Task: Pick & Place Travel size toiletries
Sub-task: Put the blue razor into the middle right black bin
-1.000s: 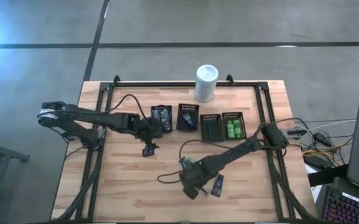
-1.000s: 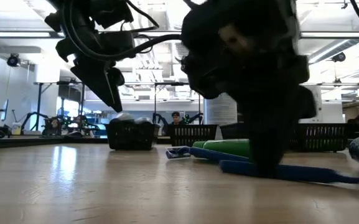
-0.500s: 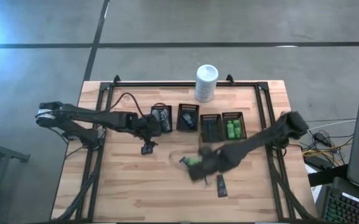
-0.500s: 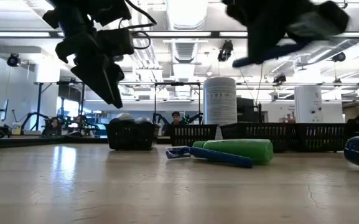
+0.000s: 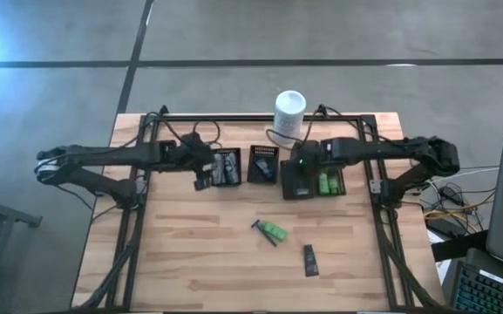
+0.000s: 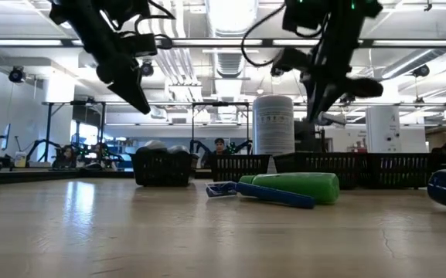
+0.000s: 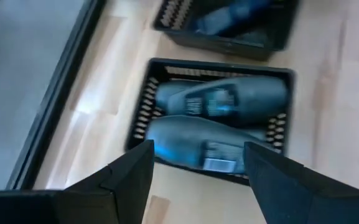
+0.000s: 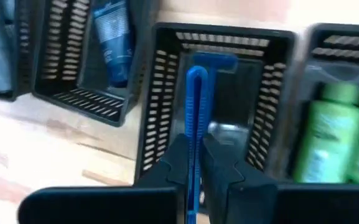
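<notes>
My right gripper [image 5: 302,167] is shut on a thin blue razor [image 8: 195,106] over the third black tray [image 5: 296,180]; it also shows in the low view [image 6: 325,93]. My left gripper [image 5: 202,180] is open and empty, above the near left corner of the leftmost tray [image 7: 143,118], which holds two grey oval bottles [image 7: 229,102]. A green bottle [image 5: 275,230] lies on its side on the table with a second blue razor [image 5: 260,228] against it. A small black tube [image 5: 309,259] lies flat nearer the front edge. My right gripper pinches the razor's handle [image 8: 195,140] between its two fingers. The fingers lie along the handle, and the handle's rounded end sticks out ahead of them, over the tray's inside. The razor is clear of the table.
Several black slotted trays stand in a row; one holds a blue tube [image 8: 112,40], the rightmost holds green bottles [image 5: 327,181]. A tall white container [image 5: 289,116] stands behind them at the far edge. Bare wood [image 5: 190,253] lies in front of the trays.
My right gripper has risen from the table near the green bottle with the blue razor and gone toward the far edge, to above the third tray. My left gripper has gone toward the far edge, up to the leftmost tray, staying open.
</notes>
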### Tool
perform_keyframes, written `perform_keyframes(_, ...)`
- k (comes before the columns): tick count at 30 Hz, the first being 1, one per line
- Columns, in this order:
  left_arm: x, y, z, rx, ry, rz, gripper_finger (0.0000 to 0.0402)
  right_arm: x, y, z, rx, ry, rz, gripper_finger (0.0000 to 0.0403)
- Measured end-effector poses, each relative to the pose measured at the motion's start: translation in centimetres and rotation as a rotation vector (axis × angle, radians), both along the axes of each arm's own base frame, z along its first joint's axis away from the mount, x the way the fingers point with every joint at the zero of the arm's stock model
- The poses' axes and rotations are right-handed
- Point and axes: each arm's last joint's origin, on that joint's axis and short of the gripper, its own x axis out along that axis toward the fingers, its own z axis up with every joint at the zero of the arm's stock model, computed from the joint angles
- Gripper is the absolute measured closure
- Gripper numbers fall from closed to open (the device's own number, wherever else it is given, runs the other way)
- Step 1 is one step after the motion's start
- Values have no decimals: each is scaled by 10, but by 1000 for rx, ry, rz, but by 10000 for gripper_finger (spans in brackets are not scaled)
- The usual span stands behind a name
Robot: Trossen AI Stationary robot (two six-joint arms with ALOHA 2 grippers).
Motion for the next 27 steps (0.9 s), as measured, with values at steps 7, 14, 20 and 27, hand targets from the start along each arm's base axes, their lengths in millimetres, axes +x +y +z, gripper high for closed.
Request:
perform_keyframes(7, -4, 16, 0, -10, -6, 87, 152, -9, -31, -40, 28, 12, 68, 380)
perform_keyframes(14, -4, 17, 0, -40, -30, 136, 152, -15, -45, -54, -13, 70, 65, 357)
perform_keyframes(20, -4, 17, 0, -53, -42, 155, 152, -11, -48, -57, -21, 67, 85, 313)
perform_keyframes(27, -4, 17, 0, -61, -50, 166, 152, 0, -39, -49, -16, 36, 146, 232)
